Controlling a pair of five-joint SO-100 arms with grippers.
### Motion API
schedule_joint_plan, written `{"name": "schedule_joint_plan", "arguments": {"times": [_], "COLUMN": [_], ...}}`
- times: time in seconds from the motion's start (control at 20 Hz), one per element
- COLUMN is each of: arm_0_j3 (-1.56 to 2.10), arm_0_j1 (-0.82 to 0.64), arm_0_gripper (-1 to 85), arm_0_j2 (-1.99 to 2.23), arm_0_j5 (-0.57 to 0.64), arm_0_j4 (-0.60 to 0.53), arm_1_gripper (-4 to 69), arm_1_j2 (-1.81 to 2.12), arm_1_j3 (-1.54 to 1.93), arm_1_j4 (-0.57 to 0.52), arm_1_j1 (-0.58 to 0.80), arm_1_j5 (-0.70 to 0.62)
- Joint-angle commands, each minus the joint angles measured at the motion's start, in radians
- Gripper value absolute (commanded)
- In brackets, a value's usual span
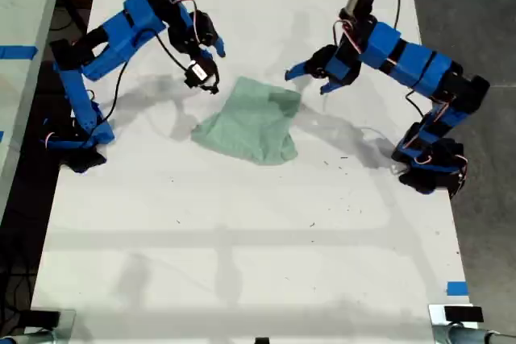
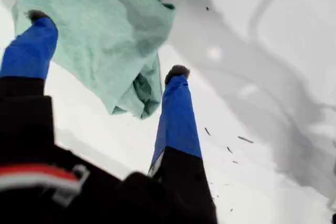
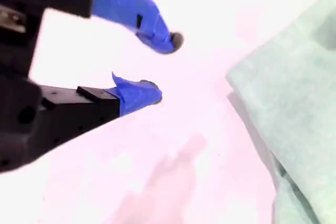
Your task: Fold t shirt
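Bright, even light falls from overhead, and the white table (image 1: 242,231) throws much of it back. Soft grey shadows of my arms spread on the table beside and under each arm, with fainter double shadows lower in the exterior view.

In the second wrist view the picture is overexposed: the table washes out to pinkish white around my second gripper (image 3: 164,66), and the t shirt (image 3: 294,114) beyond its fingertips looks pale and soft-edged.

The first wrist view is better exposed; my first gripper (image 2: 105,45) is slightly blurred close to the lens, and broad grey shadows lie past its fingertips.
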Motion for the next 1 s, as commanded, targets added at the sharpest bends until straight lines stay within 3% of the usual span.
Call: {"name": "schedule_joint_plan", "arguments": {"times": [0.0, 0.15, 0.35, 0.45, 0.55, 0.7, 0.8, 0.95], "arm_0_j3": [0.055, 0.339, 0.893, 1.206, 1.611, 1.985, 2.082, 2.117], "arm_0_j1": [-0.008, 0.08, 0.29, 0.511, 0.726, 0.816, 0.819, 0.824], "arm_0_gripper": [0.0, 0.0, 0.0, 0.0, 0.0, -0.1, -0.1, -0.1], "arm_0_j2": [0.394, 0.759, 1.35, 1.686, 1.983, 2.039, 2.052, 2.049], "arm_0_j5": [0.005, -0.066, -0.249, -0.468, -0.618, -0.638, -0.621, -0.512], "arm_0_j4": [0.018, 0.014, -0.06, -0.118, -0.281, -0.508, -0.499, -0.497], "arm_1_gripper": [0.0, 0.1, 0.1, 0.1, 0.1, 0.1, 0.1, 1.4], "arm_1_j2": [0.388, 0.825, 1.305, 1.477, 1.618, 1.689, 1.69, 1.689], "arm_1_j3": [0.153, 0.419, 0.868, 1.103, 1.299, 1.476, 1.577, 1.6], "arm_1_j4": [0.04, 0.032, -0.123, -0.207, -0.252, -0.267, -0.227, -0.209], "arm_1_j1": [0.017, -0.124, -0.456, -0.566, -0.644, -0.733, -0.738, -0.758], "arm_1_j5": [0.058, 0.181, 0.368, 0.403, 0.419, 0.376, 0.4, 0.327]}}
